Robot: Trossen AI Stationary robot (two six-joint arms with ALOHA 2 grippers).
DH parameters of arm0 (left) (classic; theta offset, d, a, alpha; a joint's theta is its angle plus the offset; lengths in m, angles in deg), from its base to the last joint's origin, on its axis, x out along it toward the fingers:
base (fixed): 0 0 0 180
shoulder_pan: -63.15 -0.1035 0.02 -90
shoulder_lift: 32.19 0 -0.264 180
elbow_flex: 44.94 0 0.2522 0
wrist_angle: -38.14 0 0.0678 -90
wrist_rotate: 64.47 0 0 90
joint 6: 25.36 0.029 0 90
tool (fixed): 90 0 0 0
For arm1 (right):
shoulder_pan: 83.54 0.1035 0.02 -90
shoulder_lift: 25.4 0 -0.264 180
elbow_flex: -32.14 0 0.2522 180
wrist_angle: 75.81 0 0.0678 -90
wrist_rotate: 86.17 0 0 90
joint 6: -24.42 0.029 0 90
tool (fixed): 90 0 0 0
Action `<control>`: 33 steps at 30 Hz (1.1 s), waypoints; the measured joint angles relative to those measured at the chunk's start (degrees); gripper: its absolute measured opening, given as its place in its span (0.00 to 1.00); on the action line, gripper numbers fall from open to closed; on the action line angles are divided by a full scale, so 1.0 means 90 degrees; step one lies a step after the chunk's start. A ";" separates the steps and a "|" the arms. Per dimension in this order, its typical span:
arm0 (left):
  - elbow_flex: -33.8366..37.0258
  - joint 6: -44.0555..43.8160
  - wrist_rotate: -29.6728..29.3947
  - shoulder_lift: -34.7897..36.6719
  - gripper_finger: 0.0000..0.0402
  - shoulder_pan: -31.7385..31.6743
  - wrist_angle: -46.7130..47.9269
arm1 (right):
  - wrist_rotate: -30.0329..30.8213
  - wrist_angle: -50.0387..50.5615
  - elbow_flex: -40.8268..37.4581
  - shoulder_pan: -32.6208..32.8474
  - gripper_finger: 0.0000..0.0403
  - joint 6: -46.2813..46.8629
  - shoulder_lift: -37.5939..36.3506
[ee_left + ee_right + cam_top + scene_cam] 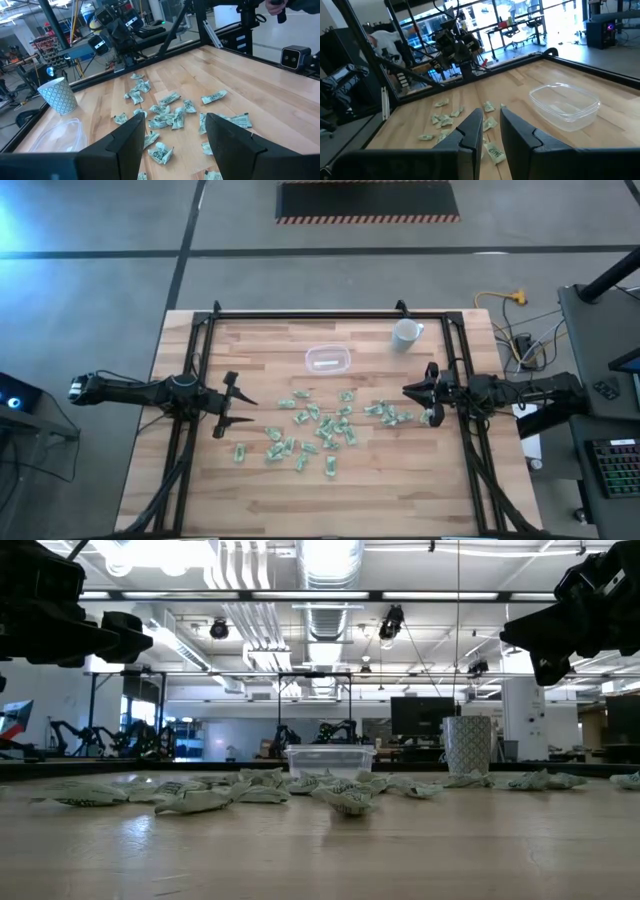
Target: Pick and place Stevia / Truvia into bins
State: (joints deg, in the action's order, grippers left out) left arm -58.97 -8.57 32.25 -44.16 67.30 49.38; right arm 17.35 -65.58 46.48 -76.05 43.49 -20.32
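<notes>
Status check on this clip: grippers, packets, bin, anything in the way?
Left gripper open, empty, above the table's left side. Right gripper empty, jaws narrowly parted, by the right-hand packets. Packets scattered mid-table; bin beyond them. Cup stands clear.

Your left arm reaches in from the left side, its left gripper (236, 404) held above the surface with fingers (131, 142) about half open and nothing between them. Your right arm reaches in from the right side; the right gripper (408, 391) hovers with fingers (470, 131) narrowly parted, also holding nothing.
</notes>
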 joint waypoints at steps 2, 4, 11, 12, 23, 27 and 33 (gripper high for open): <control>0.0000 0.0000 0.0000 0.0004 0.48 -0.0002 -0.0002 | 0.0000 0.0004 0.0000 0.0000 0.15 0.0000 0.0000; 0.0000 0.0000 0.0000 0.0005 0.48 0.0000 0.0000 | 0.0000 0.0041 0.0000 0.0000 0.15 0.0000 0.0000; 0.0000 0.0000 -0.0002 0.0007 0.48 -0.0001 0.0000 | 0.0001 0.0134 0.0000 -0.0001 0.15 -0.0027 -0.0005; 0.0000 0.0000 -0.0002 0.0008 0.48 0.0000 -0.0002 | 0.0011 0.0133 0.0000 -0.0002 0.15 -0.0050 -0.0005; 0.0000 0.0006 -0.0002 -0.0003 0.48 0.0000 -0.0257 | 0.0044 -0.0057 0.0000 -0.0002 0.15 -0.0532 -0.0002; 0.0000 -0.0735 0.0137 0.0000 0.48 0.0005 -0.0959 | 0.0031 -0.0407 0.0000 0.0000 0.15 -0.1204 -0.0002; 0.0000 -0.2881 0.0141 0.0006 0.48 0.0005 -0.2436 | -0.0041 -0.1072 0.0000 0.0002 0.15 -0.1484 -0.0002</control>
State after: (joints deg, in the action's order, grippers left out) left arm -58.97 -34.50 33.52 -44.10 67.34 27.45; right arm 16.98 -75.23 46.48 -76.03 30.14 -20.34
